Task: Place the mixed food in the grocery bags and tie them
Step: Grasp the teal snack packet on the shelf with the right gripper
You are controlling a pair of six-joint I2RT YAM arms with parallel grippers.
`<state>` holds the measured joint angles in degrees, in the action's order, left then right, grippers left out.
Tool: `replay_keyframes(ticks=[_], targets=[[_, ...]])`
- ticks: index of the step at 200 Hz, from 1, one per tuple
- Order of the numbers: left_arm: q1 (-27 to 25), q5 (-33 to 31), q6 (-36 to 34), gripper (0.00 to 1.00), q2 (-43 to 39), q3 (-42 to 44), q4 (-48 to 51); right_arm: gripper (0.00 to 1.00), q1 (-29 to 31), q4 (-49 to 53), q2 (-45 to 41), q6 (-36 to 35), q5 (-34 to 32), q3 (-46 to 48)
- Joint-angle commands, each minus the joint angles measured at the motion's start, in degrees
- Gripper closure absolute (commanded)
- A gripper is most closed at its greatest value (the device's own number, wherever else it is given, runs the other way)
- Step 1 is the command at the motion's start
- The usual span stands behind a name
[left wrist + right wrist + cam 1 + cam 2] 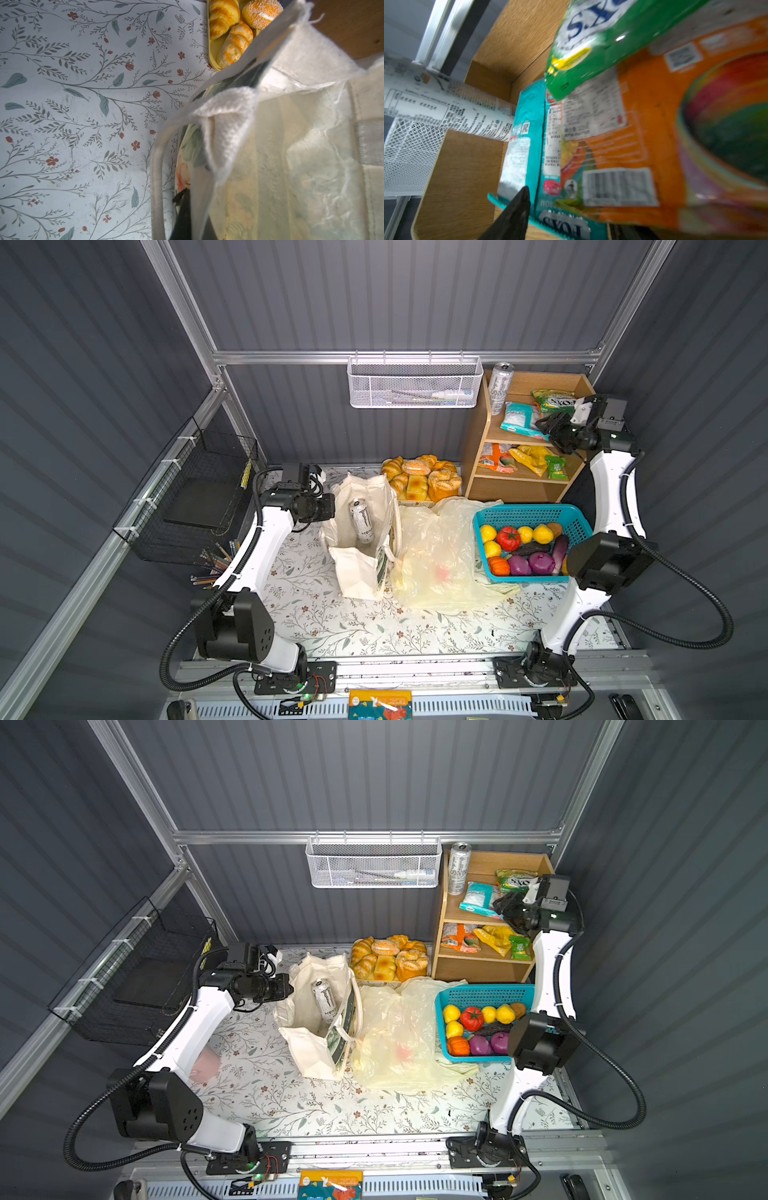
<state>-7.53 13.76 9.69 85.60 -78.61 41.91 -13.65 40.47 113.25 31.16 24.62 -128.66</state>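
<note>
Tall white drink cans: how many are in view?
2. One can inside the cream canvas tote; another can on the wooden shelf unit's top shelf. Others may be hidden.

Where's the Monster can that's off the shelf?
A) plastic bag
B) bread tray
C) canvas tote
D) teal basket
C: both top views show the Monster can sitting inside the open canvas tote, to the left of the plastic bag.
</note>
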Motion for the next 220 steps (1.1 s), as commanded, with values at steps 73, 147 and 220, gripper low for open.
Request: replay_keyframes(ticks=[73,147,220], targets=[[-0.38,0.50,0.66,1.00,-0.41,-1.19,0.63,0.87,0.93,-2.62,-2.67,-0.79,1.62,5.90],[-0.38,0.44,0.94,1.00,-0.17,-1.55,0.54,1.00,1.03,-7.91,-12.21,0.56,5.00,15.13],[-0.34,0.99,1.38,1.00,0.55,-1.55,0.01,0.43,1.03,-12.99,-17.92,3.45,5.61,23.64]])
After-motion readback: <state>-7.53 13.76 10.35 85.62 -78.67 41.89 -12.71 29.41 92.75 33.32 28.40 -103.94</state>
